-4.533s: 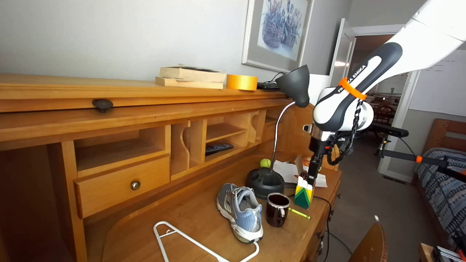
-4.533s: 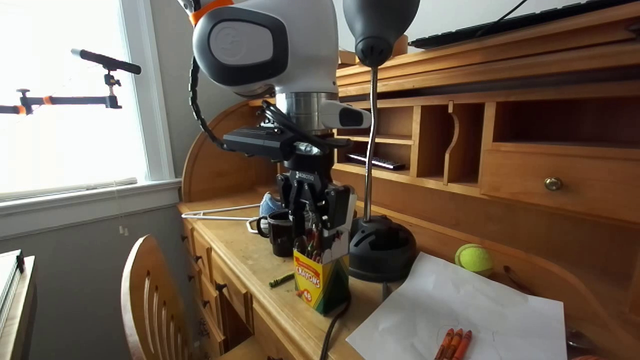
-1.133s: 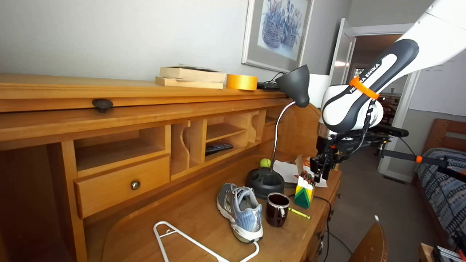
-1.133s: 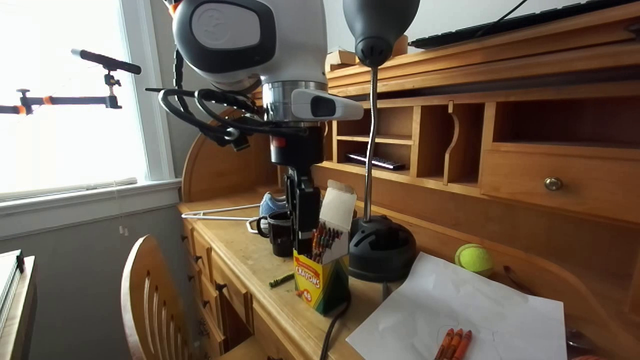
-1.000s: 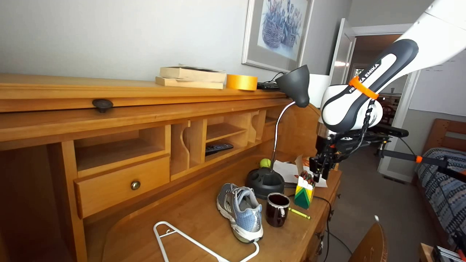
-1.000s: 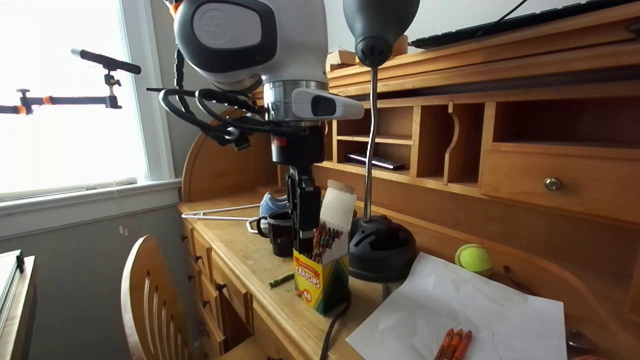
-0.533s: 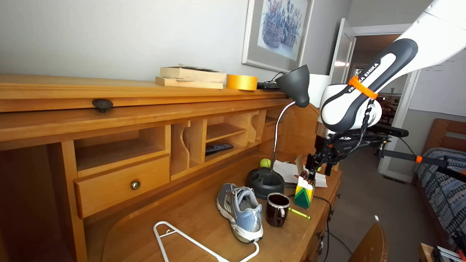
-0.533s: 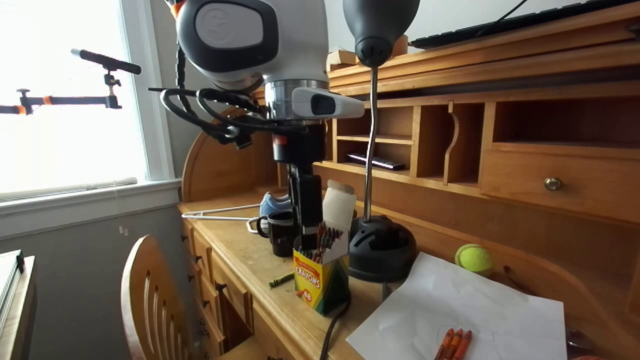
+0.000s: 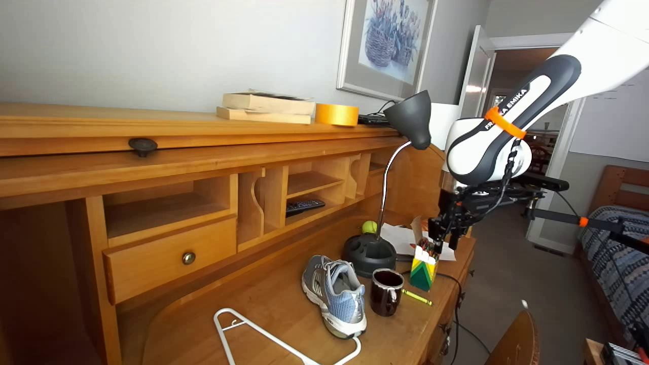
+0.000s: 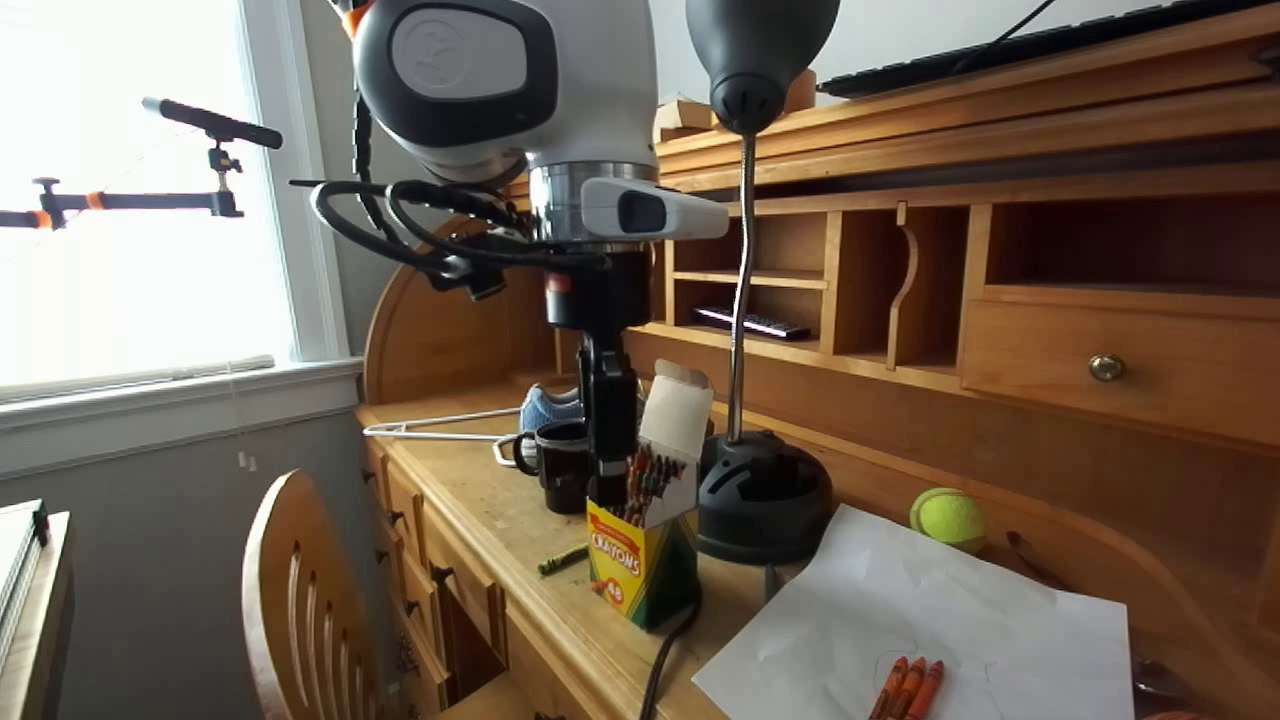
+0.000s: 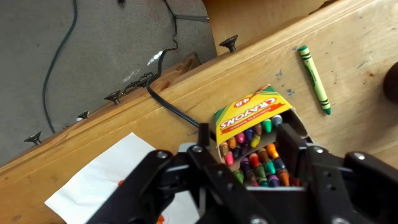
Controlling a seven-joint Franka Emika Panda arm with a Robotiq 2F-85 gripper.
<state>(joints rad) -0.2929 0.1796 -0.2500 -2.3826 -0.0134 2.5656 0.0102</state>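
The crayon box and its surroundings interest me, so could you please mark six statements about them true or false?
1. The crayon box stands open on the desk. True.
2. The loose green crayon lies on the chair. False: the loose green crayon lies on the desk.
3. The fingers are pressed together. False: the fingers stand apart, with the crayon box showing between them.
4. The mug stands beside the shoe. True.
5. Three orange-red crayons lie on the white paper. True.
6. The tennis ball sits in the mug. False: the tennis ball is by the white paper's edge.
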